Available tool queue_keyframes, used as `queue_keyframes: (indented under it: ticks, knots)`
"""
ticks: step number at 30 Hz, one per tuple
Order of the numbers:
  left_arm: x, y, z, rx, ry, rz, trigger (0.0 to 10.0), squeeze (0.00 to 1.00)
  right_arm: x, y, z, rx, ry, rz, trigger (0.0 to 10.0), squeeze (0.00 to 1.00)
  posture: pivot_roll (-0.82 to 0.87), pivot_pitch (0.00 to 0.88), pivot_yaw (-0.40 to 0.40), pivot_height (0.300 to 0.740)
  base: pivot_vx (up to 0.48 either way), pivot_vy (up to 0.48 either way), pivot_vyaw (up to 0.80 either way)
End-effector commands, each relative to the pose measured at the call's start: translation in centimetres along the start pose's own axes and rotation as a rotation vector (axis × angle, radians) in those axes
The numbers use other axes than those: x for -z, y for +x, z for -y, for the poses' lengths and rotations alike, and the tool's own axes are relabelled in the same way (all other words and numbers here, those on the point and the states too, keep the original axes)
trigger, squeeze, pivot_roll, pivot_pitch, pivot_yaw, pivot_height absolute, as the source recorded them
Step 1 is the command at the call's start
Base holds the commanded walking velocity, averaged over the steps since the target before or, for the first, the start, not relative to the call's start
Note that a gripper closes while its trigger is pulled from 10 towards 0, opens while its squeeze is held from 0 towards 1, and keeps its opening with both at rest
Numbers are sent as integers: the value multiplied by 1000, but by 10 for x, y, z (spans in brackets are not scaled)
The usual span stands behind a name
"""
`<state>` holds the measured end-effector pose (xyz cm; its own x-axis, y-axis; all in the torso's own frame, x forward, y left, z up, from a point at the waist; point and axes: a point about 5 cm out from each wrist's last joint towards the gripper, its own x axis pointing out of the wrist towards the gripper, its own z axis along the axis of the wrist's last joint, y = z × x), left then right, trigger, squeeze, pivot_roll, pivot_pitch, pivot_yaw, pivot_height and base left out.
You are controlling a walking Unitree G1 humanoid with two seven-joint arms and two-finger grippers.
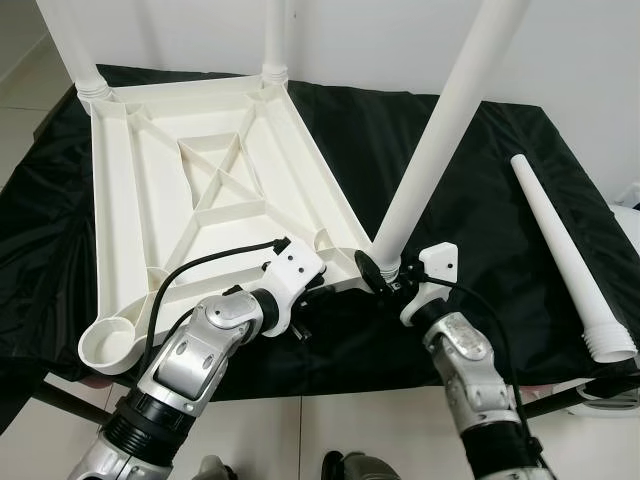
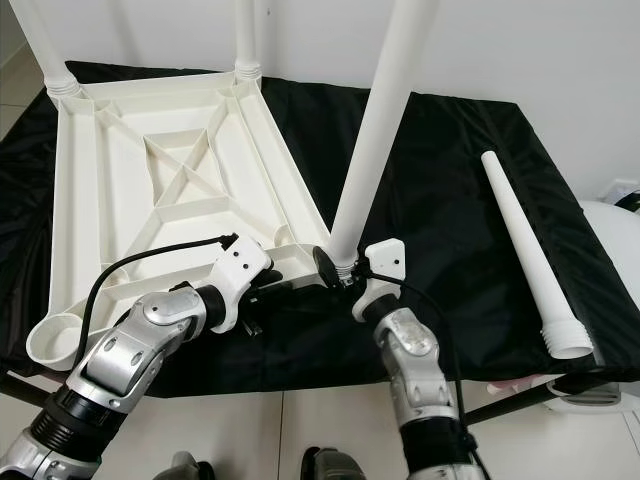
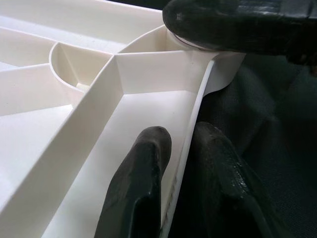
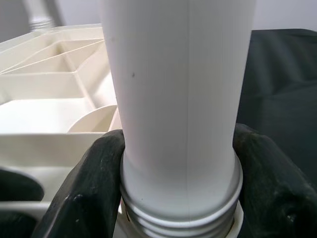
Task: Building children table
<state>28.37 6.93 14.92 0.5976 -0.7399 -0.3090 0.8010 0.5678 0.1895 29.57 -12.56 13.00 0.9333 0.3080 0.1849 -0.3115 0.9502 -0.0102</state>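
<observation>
A white plastic tabletop (image 1: 150, 190) lies upside down on a black cloth. Two legs stand in its far corners (image 1: 85, 60). A third white leg (image 1: 440, 130) stands tilted in the near right corner socket, its threaded base showing. My right gripper (image 1: 383, 272) is shut on this leg just above the thread; its fingers (image 4: 94, 183) flank the tube. My left gripper (image 1: 318, 288) is shut on the tabletop's near rim (image 3: 190, 134) beside that socket, one finger (image 3: 143, 168) inside the rim and one outside. A fourth leg (image 1: 570, 250) lies loose on the cloth at the right.
The near left corner socket (image 1: 110, 345) of the tabletop holds no leg. The black cloth (image 1: 470, 200) covers a low stand with dark legs over a tiled floor. A white wall rises behind. A white rounded object (image 1: 625, 215) sits at the far right edge.
</observation>
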Motion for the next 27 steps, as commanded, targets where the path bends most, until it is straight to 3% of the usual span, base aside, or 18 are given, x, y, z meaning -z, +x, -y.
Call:
queue_keyframes:
  ticks: [1, 7, 10, 14, 23, 24, 25, 26, 27]
  knots:
    - [-6, 0, 14, 100, 18, 31, 10000, 0, 5, -5, 16, 157, -31, -43, 0, 0, -48, 124, -45, 740, 0, 0, 0]
    - [-7, 0, 13, 105, 19, 31, 10000, 0, 7, -7, 12, 199, -43, -55, 0, 0, -47, 126, -41, 740, 0, 0, 0]
    - [-6, -2, 13, 108, 24, 24, 10000, 0, 8, -5, 5, 324, -32, -56, 0, 0, -42, 127, -39, 740, 0, 0, 0]
    - [-6, -1, 13, 108, 23, 24, 10000, 0, 8, -1, -4, 344, -11, -65, 0, 0, -40, 126, -40, 740, 0, 0, 0]
    - [-7, -1, 13, 109, 22, 27, 10000, 0, 8, -2, -1, 367, -33, -74, 0, 0, -42, 125, -40, 740, 0, 0, 0]
    - [-7, -1, 13, 108, 23, 27, 10000, 0, 8, -2, -1, 366, -36, -80, 10000, 0, -43, 124, -40, 740, 0, 0, 0]
    - [-7, 0, 13, 108, 23, 27, 10000, 0, 9, -2, -2, 361, -33, -84, 10000, 427, -43, 124, -40, 740, 0, 0, 0]
    - [-7, 0, 13, 108, 23, 27, 10000, 0, 9, -2, -2, 361, -33, -84, 10000, 427, -43, 124, -40, 740, 0, 0, 0]
    - [-7, 0, 13, 109, 23, 28, 10000, 0, 8, -2, -4, 343, -25, -76, 10000, 1000, -43, 122, -41, 740, 0, 0, 0]
